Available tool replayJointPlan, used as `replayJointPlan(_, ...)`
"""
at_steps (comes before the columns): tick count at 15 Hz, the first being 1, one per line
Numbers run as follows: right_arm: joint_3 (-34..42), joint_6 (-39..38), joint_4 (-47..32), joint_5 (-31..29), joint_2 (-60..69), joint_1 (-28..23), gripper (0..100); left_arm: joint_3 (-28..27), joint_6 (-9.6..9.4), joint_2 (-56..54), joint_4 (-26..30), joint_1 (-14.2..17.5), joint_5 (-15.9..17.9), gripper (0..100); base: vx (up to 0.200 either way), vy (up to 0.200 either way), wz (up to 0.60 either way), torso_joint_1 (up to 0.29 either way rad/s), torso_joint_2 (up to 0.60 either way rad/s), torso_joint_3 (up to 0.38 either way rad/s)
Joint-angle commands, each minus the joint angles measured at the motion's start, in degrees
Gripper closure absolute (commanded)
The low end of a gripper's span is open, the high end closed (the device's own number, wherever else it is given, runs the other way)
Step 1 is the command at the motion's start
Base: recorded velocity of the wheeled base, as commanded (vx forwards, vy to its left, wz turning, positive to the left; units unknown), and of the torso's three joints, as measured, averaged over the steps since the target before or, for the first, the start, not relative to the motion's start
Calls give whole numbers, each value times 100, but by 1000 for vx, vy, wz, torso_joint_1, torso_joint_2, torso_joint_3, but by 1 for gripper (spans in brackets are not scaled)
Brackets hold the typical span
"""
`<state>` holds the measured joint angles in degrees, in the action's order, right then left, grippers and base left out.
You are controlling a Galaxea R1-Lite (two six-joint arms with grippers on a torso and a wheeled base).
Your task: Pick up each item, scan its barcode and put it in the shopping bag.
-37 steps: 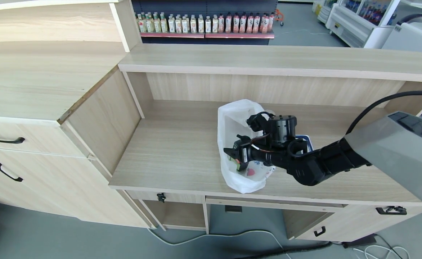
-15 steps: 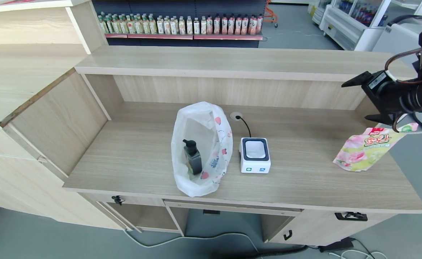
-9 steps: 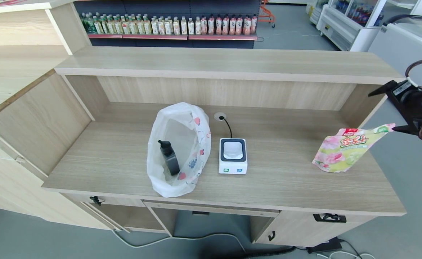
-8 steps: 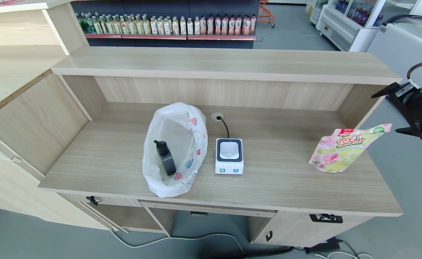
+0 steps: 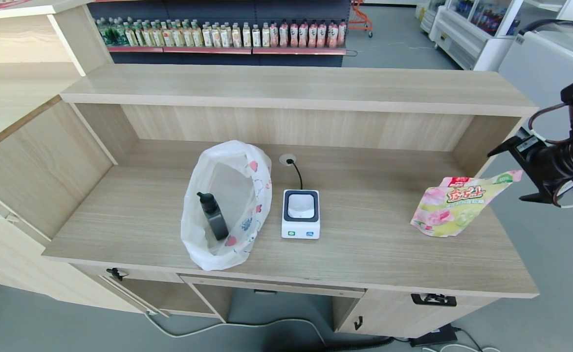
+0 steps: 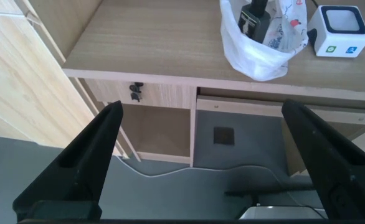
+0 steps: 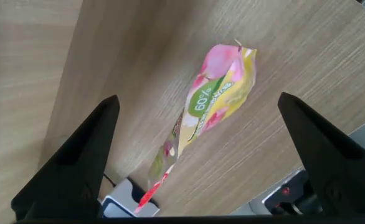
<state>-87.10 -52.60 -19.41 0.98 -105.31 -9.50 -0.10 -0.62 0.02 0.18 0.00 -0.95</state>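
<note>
**One item bagged, the pouch yet to be picked up**

As far as the pictures show, the task is partly done. A dark pump bottle (image 5: 212, 222) stands inside the white shopping bag (image 5: 228, 203), so that item looks finished. What is left is the pink-and-green pouch (image 5: 450, 205) at the right end of the tabletop (image 5: 374, 254). It has not yet been grasped, scanned or bagged, and I see no other loose item on the tabletop.

The right gripper (image 5: 505, 177) hangs just off the right end of the tabletop with its fingers wide apart and nothing between them in contact. The pouch sits directly ahead of it and a little lower. It seems to stand on its base and lean (though I cannot be sure it is not lying flat), with its upper corner nearest the gripper. In the right wrist view the pouch (image 7: 217, 109) lies in line with the gap between the two fingers, beyond their tips. Judging from this, the next move is a short advance and a close on that top corner.

From this gripper, the barcode scanner (image 5: 300, 213) lies well beyond the pouch, and the shopping bag just past the scanner.

The left gripper (image 6: 201, 109) is also spread and empty. It is held above and in front of the tabletop edge, with the bag and scanner ahead of and below it.
</note>
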Motion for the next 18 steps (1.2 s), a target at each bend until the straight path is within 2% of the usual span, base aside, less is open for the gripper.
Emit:
replayJointPlan(1, -88, -13, 7, -1, -499, 0, 0, 1, 1, -2, -1, 0, -2, 0, 0, 0, 0, 0, 0, 0)
replayJointPlan(5, -105, 13, 25, -194, -1158, 62, 0, 1, 1, -2, -1, 0, -2, 0, 0, 0, 0, 0, 0, 0)
replayJointPlan(11, -272, 207, 42, -344, -1510, 633, 0, 1, 1, -2, -1, 0, -2, 0, 0, 0, 0, 0, 0, 0)
replayJointPlan(13, -290, 250, 51, -625, -1641, 712, 0, 1, 1, -2, -1, 0, -2, 0, 0, 0, 0, 0, 0, 0)
replayJointPlan(14, -290, 347, 51, -695, -1694, 721, 100, 10, 1, -2, -1, 0, -2, 0, 0, 0, 0, 0, 0, 0)
replayJointPlan(16, -272, 514, 51, -748, -1800, 721, 100, 1, 1, -2, -1, 0, -2, 0, 0, 0, 0, 0, 0, 0)
replayJointPlan(18, -272, 962, 60, -1143, -2011, 721, 100, 1, 1, -2, -1, 0, -2, 0, 0, 0, 0, 0, 0, 0)
